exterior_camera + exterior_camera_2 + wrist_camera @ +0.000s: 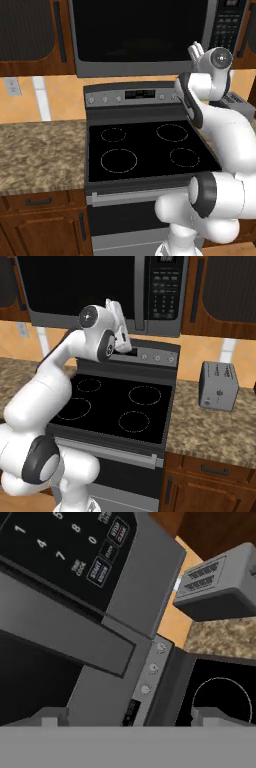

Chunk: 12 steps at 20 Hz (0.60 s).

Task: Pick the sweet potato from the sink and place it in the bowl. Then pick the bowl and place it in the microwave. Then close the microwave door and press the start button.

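The microwave [140,30] hangs above the stove, and its dark-glass door [75,286] is shut flush against the frame. The grey bar handle [60,632] runs beside the keypad panel [165,291]. My gripper [196,51] is raised in front of the microwave's lower right corner, just below the keypad, and points up at it. Its fingertips [50,717] stand wide apart, open, with nothing between them. The start button [98,572] shows in the keypad's bottom row, a short way ahead of the gripper [132,717]. The sweet potato, the bowl and the sink are out of view.
The black-topped stove [145,145] with its steel control strip lies directly under the arm. A grey toaster [217,386] stands on the granite counter [215,431] to the right. More counter [40,150] runs left of the stove. Dark wood cabinets [225,286] flank the microwave.
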Motion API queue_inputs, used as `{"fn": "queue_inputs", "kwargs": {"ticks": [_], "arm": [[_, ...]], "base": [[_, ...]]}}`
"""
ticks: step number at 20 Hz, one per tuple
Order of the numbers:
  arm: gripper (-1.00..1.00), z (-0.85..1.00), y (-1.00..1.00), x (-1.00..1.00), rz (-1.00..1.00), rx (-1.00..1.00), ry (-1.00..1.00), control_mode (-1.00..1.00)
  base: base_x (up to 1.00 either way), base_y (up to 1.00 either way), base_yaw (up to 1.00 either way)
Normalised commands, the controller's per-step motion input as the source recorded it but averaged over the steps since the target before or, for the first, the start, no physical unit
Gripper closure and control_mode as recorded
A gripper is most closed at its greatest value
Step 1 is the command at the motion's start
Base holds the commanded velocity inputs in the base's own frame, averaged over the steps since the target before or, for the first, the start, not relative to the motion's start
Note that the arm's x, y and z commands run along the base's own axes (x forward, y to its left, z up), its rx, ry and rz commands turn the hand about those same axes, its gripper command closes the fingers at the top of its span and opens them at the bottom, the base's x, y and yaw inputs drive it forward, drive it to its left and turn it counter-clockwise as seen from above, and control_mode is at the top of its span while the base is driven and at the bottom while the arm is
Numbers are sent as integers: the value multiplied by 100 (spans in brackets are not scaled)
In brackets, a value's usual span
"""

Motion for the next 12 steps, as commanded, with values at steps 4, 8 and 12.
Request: {"fn": "queue_inputs", "kwargs": {"ticks": [4,8,12], "arm": [[-100,20,-19,-83,14,24,-20,-100],[-100,30,-73,-41,17,24,-23,-100],[-100,38,-84,-11,12,9,-27,-100]], "base": [[0,0,0],[0,0,0],[0,0,0]]}}
